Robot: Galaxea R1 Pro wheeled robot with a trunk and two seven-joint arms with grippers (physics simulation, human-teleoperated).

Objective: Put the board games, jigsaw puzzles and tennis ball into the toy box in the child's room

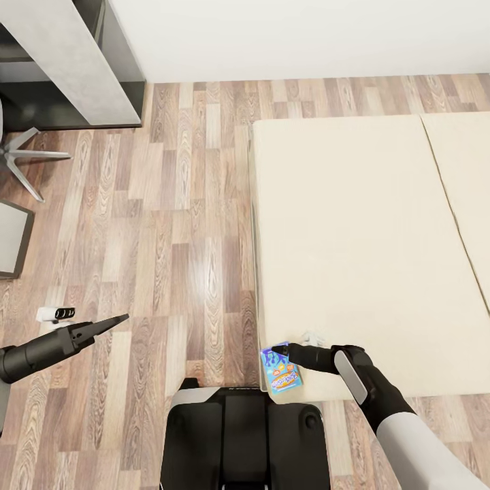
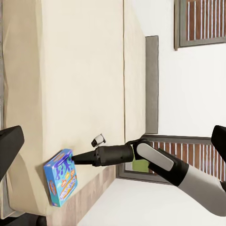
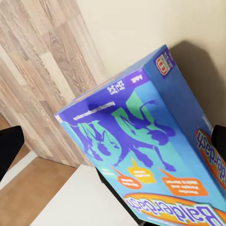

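A blue, colourfully printed board game [image 1: 282, 370] lies tilted at the near left corner of the bed [image 1: 367, 245], overhanging its edge. My right gripper [image 1: 278, 352] reaches over the mattress with its tips at the box's far edge. In the right wrist view the board game [image 3: 150, 155] fills the space ahead, and the dark fingers [image 3: 9, 148] stand wide apart at either side of it. From the left wrist the same board game [image 2: 61, 176] and the right gripper [image 2: 76, 160] show against the beige mattress. My left gripper [image 1: 122, 318] hangs open over the wood floor, left of the bed. One end of the table [image 1: 68, 61] shows at the far left.
A small white camera of mine sits beside my right wrist, and another [image 1: 56, 313] sits near my left arm. Chair legs [image 1: 20, 160] and a grey unit [image 1: 10, 238] stand at the left. Open plank floor lies between table and bed.
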